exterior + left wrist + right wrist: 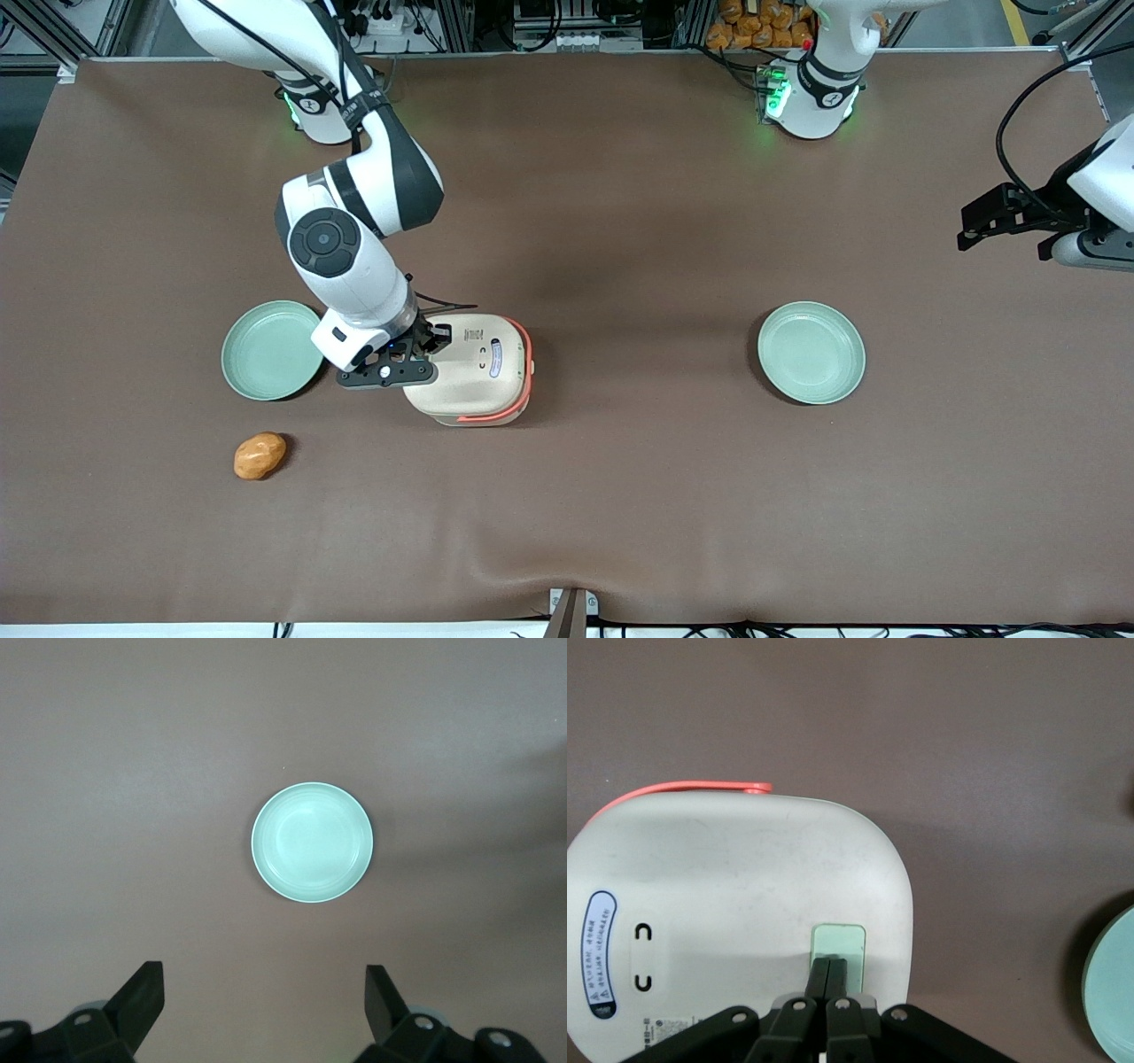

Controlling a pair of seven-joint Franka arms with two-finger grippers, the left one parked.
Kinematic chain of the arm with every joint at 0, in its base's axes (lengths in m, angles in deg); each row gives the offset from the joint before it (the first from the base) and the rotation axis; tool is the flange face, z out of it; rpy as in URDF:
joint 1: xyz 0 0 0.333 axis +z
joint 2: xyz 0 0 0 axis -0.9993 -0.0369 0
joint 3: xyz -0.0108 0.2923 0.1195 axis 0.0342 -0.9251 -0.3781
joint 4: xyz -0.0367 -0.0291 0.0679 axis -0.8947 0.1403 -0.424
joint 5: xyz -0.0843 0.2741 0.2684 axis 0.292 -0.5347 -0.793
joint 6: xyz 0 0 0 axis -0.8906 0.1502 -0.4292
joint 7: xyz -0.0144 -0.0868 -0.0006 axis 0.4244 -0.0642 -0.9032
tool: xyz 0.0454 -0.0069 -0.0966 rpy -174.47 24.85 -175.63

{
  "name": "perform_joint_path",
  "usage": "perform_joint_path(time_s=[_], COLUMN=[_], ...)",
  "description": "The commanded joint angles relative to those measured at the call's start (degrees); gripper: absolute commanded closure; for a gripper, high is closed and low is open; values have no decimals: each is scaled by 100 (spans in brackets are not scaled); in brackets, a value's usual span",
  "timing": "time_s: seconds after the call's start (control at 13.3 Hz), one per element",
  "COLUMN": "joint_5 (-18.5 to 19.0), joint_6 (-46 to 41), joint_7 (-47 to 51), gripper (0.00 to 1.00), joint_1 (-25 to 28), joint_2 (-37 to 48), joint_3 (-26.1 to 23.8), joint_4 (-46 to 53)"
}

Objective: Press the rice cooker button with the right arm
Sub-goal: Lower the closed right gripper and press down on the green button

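A brown mat (620,221) covered the whole table, slightly rucked at the edge nearest the front camera, and aluminium framing, cables and a heap of orange-brown items (762,22) stood along the edge where the arm bases were bolted. The right arm (354,213) reached down from its base, and its gripper (423,341) sat over the edge of the rice cooker (474,368), on the side of the lid away from the orange-red band (523,372). In the right wrist view the gripper (830,967) had its two fingers (819,979) pressed together with nothing between them, their tips resting on the pale green button (840,943) set into the cream lid of the rice cooker (735,904). Counting round: one cooker, directly under the gripper; two mint-green plates, one plate (272,349) just beside the gripper toward the working arm's end of the table, the other plate (811,352) well apart from it toward the parked arm's end; and one orange-brown potato-like lump (260,455), near the gripper and nearer to the front camera than it. The left wrist view showed that farther plate (312,842) lying alone on bare mat
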Motion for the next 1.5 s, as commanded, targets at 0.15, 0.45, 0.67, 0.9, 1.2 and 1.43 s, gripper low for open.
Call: perform_joint_path(time_s=[0.15, 0.45, 0.67, 0.9, 1.2, 1.43], joint_5=[-56, -56, -47, -65, -844, -1067], joint_6=[46, 169, 283, 258, -48, -620], joint_7=[103, 103, 95, 112, 50, 260], gripper=[100, 100, 100, 100, 100, 100], joint_1=[21, 21, -14, -23, -41, -32], joint_2=[-121, -244, -323, -323, 167, 730], joint_3=[38, 47, 47, 38, 47, 73], joint_4=[88, 79, 35, 88, 246, 465])
